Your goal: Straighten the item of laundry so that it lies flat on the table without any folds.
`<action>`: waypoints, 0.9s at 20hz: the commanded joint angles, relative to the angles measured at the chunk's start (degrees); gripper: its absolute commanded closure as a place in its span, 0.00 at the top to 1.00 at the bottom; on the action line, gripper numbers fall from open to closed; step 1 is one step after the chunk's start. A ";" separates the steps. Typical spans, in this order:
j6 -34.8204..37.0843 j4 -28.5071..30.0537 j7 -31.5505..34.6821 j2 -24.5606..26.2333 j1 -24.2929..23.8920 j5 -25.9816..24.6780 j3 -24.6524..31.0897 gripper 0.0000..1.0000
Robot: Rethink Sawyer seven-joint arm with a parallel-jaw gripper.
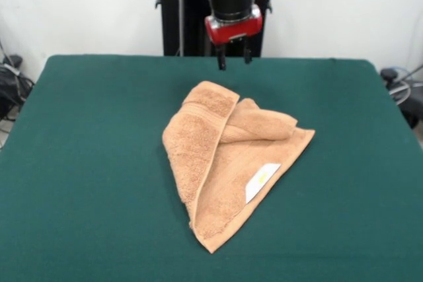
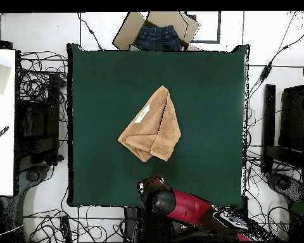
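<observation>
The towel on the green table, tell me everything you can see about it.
The tan terry towel lies folded into a rough triangle near the middle of the dark green felt table, one point towards the camera in the front view. One flap is doubled over, with bunched folds at the far side. A small white label shows near one edge. Only the table touches it.

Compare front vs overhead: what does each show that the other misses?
Front only: the red and black claw from the side, hanging open above the far table edge, clear of the towel.
Overhead only: a cardboard box holding blue jeans beyond the table.
Both: the folded tan terry towel with white label, on the dark green felt table.
</observation>
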 commanded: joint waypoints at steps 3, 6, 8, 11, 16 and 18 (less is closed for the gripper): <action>0.73 -7.76 11.27 7.61 -1.97 0.93 5.09 1.00; -0.83 -7.60 11.71 8.75 -2.27 0.33 4.83 1.00; -1.64 -7.77 11.65 9.62 -2.66 -0.16 4.92 1.00; -2.87 -7.89 11.73 10.51 -2.85 -0.66 4.89 1.00; -4.01 -6.97 12.61 9.20 -1.87 -0.52 4.08 1.00; -4.70 -7.15 12.63 9.91 -2.10 -0.79 4.06 1.00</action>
